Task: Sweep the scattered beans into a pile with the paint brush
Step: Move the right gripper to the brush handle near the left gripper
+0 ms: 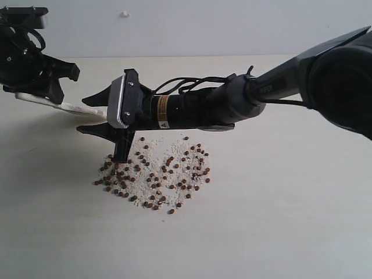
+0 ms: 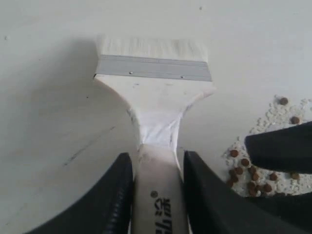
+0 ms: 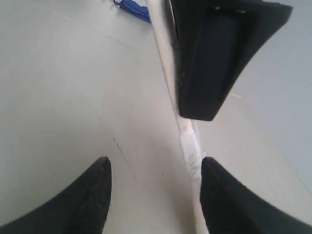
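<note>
Your left jaws grip the paint brush [image 2: 153,97] by its handle, bristles pointing away, the beans [image 1: 157,174] scattered on the counter [image 1: 279,226] alongside, by your half-open right jaws.

A pale cream table [image 1: 290,232] meets a plain grey-white wall [image 1: 203,23] in soft light.

exterior: low, oblique, mid-range | wrists: close, tableward | all 3 share paint brush [image 2: 153,92]

Reddish-brown beans [image 1: 157,180] lie scattered near the off-white paint brush [image 2: 153,92].
</note>
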Available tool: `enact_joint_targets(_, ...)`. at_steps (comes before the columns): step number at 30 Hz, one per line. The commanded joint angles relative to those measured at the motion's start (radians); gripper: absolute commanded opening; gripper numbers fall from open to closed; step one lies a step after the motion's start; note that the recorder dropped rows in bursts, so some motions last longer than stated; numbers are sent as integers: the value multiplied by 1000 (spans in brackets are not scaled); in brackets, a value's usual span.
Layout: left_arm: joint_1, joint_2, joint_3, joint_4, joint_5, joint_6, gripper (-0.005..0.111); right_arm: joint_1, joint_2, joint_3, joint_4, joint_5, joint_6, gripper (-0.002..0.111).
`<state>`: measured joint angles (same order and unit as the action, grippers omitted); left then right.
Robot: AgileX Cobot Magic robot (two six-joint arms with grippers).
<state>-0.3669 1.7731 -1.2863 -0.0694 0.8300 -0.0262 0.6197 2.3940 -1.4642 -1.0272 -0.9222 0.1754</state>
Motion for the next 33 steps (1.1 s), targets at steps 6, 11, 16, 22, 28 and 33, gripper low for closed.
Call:
enact_joint_targets(6,-3,-11,-8,-37,-13,26,0,19,65,-127,57,16,111,52)
enact_joint_targets(11,-3,-11,-8,-131,-16,95,0,19,92,-152,61,13,119,52)
enact_joint_targets(16,-3,-11,-8,-157,-25,108,0,19,105,-158,61,10,143,52)
enact_joint_targets(22,-3,-11,-8,-196,-25,131,0,19,105,-158,83,10,143,52)
enact_joint_targets(28,-3,-11,-8,-232,-25,158,0,19,105,-158,87,10,143,51)
enact_joint_targets(33,-3,-11,-8,-232,-25,158,0,19,105,-158,87,10,143,38)
